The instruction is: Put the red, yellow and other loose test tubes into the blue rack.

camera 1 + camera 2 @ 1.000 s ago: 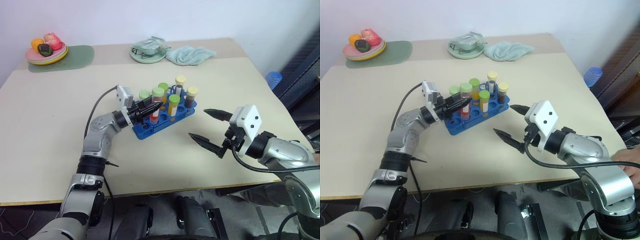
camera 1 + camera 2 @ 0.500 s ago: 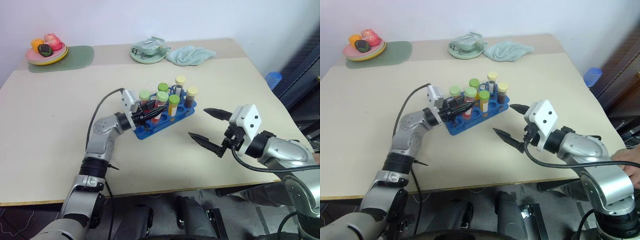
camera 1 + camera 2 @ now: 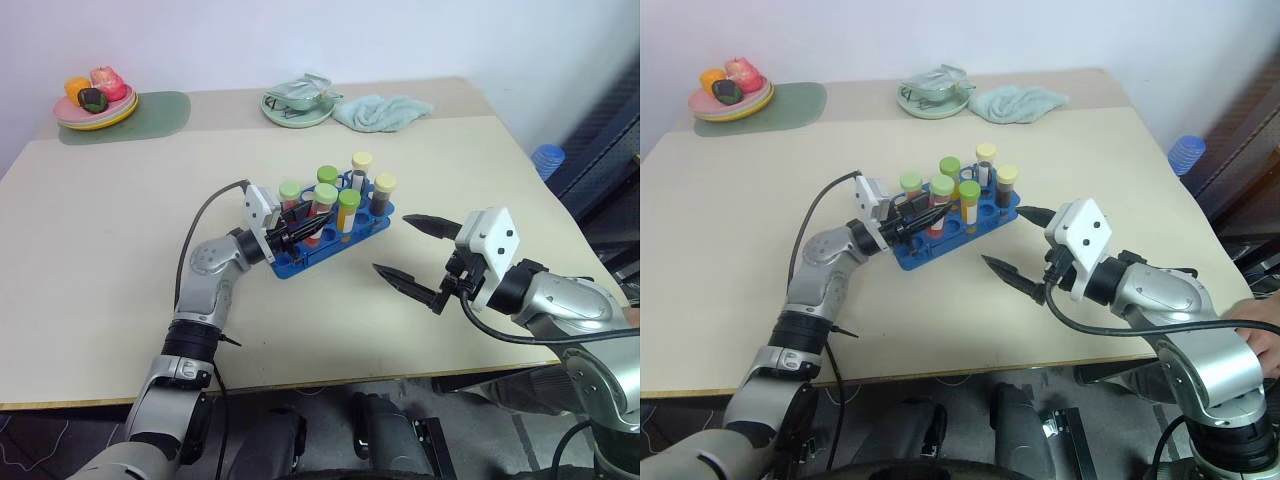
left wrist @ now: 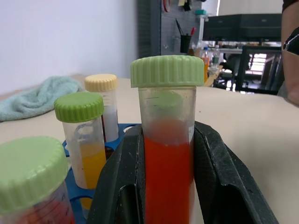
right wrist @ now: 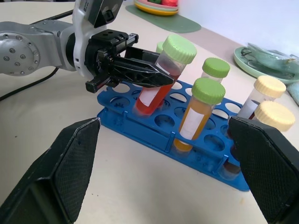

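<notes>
Red tube (image 5: 156, 86) now seated tilted in blue rack (image 5: 140, 128), left hand (image 3: 310, 226) still grasping; right hand (image 3: 415, 255) released.

rack (image 3: 330, 250) showing blue. held tube (image 5: 161, 77) showing red liquid, green cap, white label. neighbouring tube (image 5: 196, 114) showing orange-yellow liquid, green cap. two tubes (image 5: 266, 100) at far end of rack showing cream-yellow caps. left gripper (image 5: 154, 74) showing black fingers, white and grey wrist housing. right gripper (image 3: 410, 255) showing black fingers, white block behind. table (image 3: 110, 250) showing plain beige. towel (image 3: 385, 108) showing pale teal. mat (image 3: 150, 118) showing pale green, under yellow and pink plates (image 3: 95, 115).
</notes>
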Robot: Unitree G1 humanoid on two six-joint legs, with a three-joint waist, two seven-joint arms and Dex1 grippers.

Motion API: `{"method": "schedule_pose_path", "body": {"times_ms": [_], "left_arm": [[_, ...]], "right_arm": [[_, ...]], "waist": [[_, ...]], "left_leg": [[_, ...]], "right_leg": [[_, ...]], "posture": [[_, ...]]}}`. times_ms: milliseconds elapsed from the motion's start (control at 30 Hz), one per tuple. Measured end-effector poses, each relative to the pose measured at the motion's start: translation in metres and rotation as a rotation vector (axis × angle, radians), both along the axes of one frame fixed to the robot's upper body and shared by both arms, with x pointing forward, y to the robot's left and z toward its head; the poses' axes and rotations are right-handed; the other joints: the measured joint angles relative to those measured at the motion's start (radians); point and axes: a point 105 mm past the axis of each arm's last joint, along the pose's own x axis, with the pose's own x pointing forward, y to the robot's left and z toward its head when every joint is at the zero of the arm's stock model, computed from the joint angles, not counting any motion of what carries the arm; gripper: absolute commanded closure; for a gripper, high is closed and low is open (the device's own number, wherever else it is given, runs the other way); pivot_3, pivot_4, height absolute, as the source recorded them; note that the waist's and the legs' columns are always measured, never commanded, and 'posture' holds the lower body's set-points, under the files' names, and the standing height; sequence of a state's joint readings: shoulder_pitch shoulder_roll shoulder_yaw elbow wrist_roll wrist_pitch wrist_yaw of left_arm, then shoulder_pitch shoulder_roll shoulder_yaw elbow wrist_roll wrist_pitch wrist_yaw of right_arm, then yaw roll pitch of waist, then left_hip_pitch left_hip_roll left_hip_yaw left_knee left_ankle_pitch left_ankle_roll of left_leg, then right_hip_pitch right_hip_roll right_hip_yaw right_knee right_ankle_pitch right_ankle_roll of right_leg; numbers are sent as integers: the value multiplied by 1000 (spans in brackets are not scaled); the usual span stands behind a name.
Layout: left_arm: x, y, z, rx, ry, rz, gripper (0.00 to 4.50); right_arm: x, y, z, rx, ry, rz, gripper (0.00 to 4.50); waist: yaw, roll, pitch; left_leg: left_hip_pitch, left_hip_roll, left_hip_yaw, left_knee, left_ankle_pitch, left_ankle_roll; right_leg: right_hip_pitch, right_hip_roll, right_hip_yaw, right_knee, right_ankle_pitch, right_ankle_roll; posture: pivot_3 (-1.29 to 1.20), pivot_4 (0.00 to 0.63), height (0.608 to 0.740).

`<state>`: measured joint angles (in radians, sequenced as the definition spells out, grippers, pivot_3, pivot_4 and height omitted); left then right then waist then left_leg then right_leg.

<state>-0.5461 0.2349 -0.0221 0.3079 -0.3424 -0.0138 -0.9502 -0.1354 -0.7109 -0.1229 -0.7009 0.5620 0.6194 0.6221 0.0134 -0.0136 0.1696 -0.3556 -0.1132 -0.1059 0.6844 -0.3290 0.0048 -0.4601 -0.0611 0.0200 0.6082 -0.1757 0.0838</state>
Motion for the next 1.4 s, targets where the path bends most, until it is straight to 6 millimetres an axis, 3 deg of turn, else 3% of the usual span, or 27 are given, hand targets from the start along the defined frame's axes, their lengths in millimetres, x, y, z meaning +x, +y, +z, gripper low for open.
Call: {"method": "schedule_pose_path", "body": {"times_ms": [167, 467, 633, 800, 967, 1133, 1400], "left_arm": [[-2, 5, -14, 6, 56, 26, 28], [-12, 18, -7, 1, 1, 73, 28], [-27, 40, 7, 3, -28, 67, 28], [-39, 68, 4, 14, 10, 140, 28], [-54, 94, 1, 45, 49, 204, 28], [-89, 128, -20, 143, 166, 252, 28], [-109, 132, -21, 160, 192, 245, 28]], "right_arm": [[0, 0, 1, 1, -4, 3, 0], [2, 1, 2, 3, -6, 13, 0], [3, 2, -1, 3, 5, 30, 0], [1, -2, -10, 9, 37, 18, 0], [2, -21, -19, 25, 56, -57, 0], [3, -63, -35, 50, 97, -223, 0], [-6, -91, -44, 44, 99, -277, 0]], "waist": [[0, 0, 0], [-1, 0, 0], [0, 0, 0], [0, 0, 0], [0, 0, 0], [0, 1, 0], [0, 1, 0]], "left_leg": [[0, 0, 0, 0, 0, 0], [0, 0, 0, 0, 0, 0], [0, 0, 0, 0, 0, 0], [0, 0, 0, -1, 0, 1], [-1, 1, 0, -1, -1, 1], [0, 1, 0, -3, -3, 5], [0, 2, 0, -2, -5, 8]], "right_leg": [[0, 0, 0, 0, 0, 0], [0, 0, 0, 0, 0, 0], [0, 0, 0, -1, 0, 0], [0, 0, 0, -1, 0, 0], [0, 0, 0, -2, 0, 0], [1, 1, 0, -4, 0, 0], [3, 1, -1, -6, 0, 0]], "posture": [[0, 150, 740], [0, 150, 740], [0, 150, 740], [0, 150, 740], [0, 150, 740], [0, 150, 740], [0, 150, 740]]}}
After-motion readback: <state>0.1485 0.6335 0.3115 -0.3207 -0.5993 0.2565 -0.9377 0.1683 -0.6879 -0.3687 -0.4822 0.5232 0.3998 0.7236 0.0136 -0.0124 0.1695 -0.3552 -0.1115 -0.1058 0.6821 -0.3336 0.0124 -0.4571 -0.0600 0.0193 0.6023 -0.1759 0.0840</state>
